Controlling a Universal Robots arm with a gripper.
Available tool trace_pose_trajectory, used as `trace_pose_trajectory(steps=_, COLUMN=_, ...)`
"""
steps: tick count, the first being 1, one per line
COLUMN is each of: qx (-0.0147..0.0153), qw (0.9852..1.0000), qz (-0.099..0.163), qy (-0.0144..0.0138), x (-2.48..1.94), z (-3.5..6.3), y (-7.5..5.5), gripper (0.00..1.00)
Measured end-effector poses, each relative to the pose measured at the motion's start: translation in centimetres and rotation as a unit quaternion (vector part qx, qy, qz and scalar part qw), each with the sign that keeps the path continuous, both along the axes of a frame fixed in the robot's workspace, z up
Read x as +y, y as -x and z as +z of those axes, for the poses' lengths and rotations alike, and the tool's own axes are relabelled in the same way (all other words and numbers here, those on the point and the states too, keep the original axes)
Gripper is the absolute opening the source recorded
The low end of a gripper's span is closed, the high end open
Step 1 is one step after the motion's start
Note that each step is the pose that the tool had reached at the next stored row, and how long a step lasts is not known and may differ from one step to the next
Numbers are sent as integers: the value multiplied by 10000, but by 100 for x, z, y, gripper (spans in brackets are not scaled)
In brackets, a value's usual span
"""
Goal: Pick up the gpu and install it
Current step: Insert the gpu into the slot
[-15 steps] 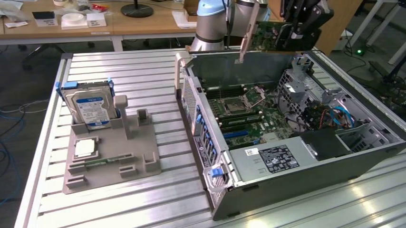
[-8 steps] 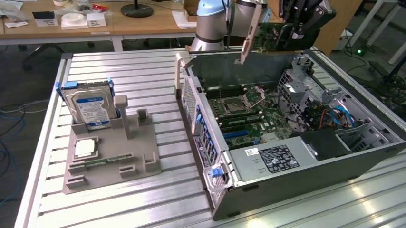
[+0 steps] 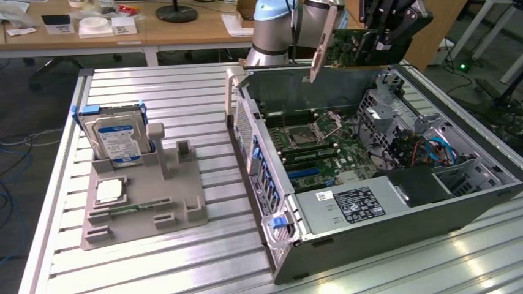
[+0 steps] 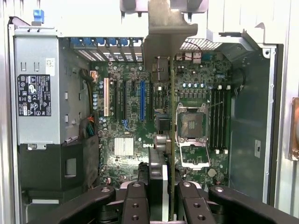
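My gripper (image 3: 391,27) is shut on the gpu (image 3: 353,46), a green and dark card with a silvery bracket (image 3: 320,49) hanging off one end. I hold it in the air above the far rim of the open computer case (image 3: 253,131). In the wrist view the gpu (image 4: 172,130) appears edge-on, running from my gripper (image 4: 161,189) out to its bracket (image 4: 166,32). Black fingers (image 4: 135,200) clamp it from both sides. Below lies the motherboard (image 4: 121,121) with a blue slot (image 4: 142,100) beside the card's line.
A CPU socket (image 4: 191,135), memory sticks (image 4: 219,119) and a power supply (image 4: 37,102) sit inside the case. On the exterior view's left, a grey fixture (image 3: 184,199) holds a hard drive (image 3: 117,139) and a chip (image 3: 109,191). A wooden desk (image 3: 180,30) stands behind.
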State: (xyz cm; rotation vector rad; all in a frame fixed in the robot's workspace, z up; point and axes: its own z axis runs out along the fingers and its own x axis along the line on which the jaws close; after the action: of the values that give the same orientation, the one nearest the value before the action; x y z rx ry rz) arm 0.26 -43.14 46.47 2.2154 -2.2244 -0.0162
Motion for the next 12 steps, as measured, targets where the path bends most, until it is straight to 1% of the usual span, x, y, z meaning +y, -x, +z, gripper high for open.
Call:
trace_pose_trajectory(steps=2, qx=-8, qw=10000, qz=1, qy=1, x=0, z=-1, y=0, gripper=28)
trace_pose_trajectory(steps=3, qx=-59, qw=10000, qz=1, qy=17, x=1, z=-4, y=2, gripper=28)
trace_pose_trajectory(steps=4, qx=-84, qw=10000, qz=0, qy=18, x=1, z=-15, y=3, gripper=28)
trace_pose_trajectory(steps=9, qx=-85, qw=10000, qz=8, qy=19, x=-3, z=-105, y=4, gripper=28)
trace_pose_trajectory(steps=10, qx=-92, qw=10000, qz=15, qy=20, x=-2, z=-119, y=4, gripper=28)
trace_pose_trajectory(steps=12, qx=-128, qw=9999, qz=46, qy=18, x=6, z=-143, y=5, gripper=28)
